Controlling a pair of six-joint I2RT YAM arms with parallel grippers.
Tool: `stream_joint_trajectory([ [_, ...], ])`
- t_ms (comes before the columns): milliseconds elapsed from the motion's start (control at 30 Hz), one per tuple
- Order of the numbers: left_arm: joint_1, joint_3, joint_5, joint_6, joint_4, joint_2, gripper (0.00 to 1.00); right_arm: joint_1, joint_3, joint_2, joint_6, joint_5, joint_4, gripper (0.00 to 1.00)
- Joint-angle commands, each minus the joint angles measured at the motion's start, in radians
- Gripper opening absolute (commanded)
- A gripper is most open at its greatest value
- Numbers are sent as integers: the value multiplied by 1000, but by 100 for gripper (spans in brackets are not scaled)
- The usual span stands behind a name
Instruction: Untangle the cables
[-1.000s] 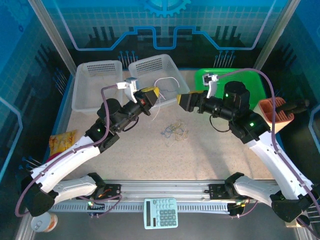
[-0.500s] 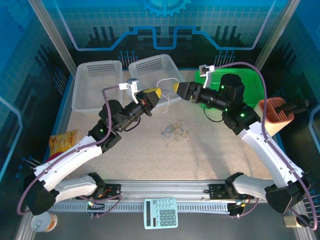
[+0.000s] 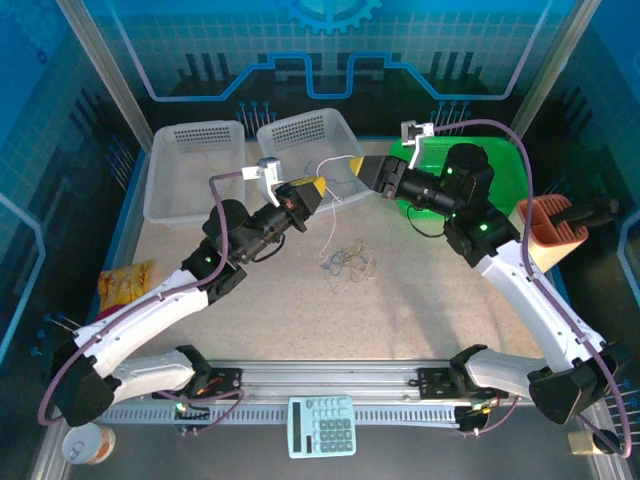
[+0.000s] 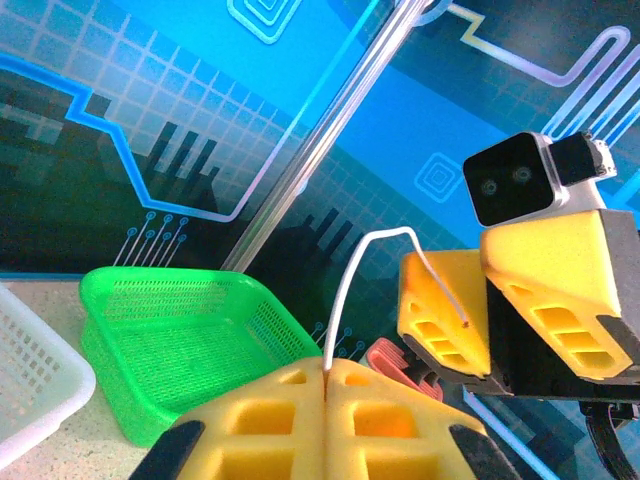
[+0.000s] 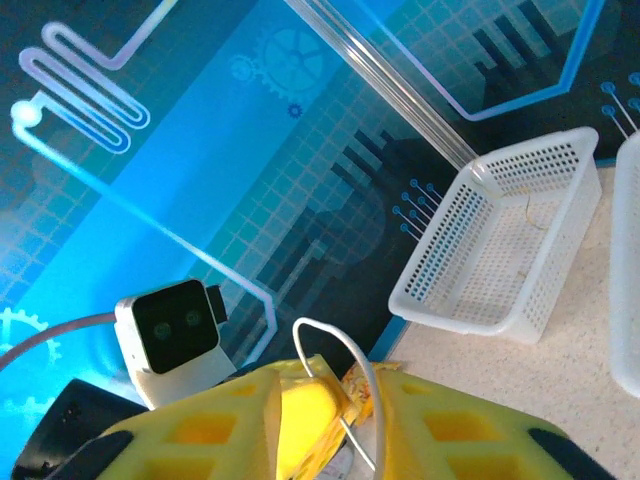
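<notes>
White cable (image 4: 334, 300) (left gripper (image 4: 327, 368) clamps it) looks light, springy; right gripper (image 5: 330, 378), jaws slightly parted, should pinch its end.

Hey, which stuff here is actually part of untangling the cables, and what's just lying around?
Part of the job: white cable, pinched in the left end effector, with the right end effector at its other end; tangle of cables on the table.

Lying about: snack bag, calculator, cup, brown holder.
</notes>
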Motion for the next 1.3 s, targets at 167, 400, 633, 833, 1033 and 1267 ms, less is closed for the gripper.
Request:
stream_joint_trajectory([
  [167,10,-12,28,-10,47,14,0,-29,69,15,-31,-21,-13,0],
  [400,9,-37,28,-12,64,11,53,-84,237,71,-113,-2,-131,0],
  [633,10,-66,-5,3,43,-35,99,-193,405,139,-165,41,-223,0],
  [833,10,-114,-48,7,18,-102,99,-316,476,197,-196,115,-243,0],
  [1033,9,-167,-84,-1,-6,-152,99,-426,483,257,-236,209,-230,0],
  [1267,9,-188,-92,-5,-20,-165,99,-476,472,360,-271,267,-232,0],
])
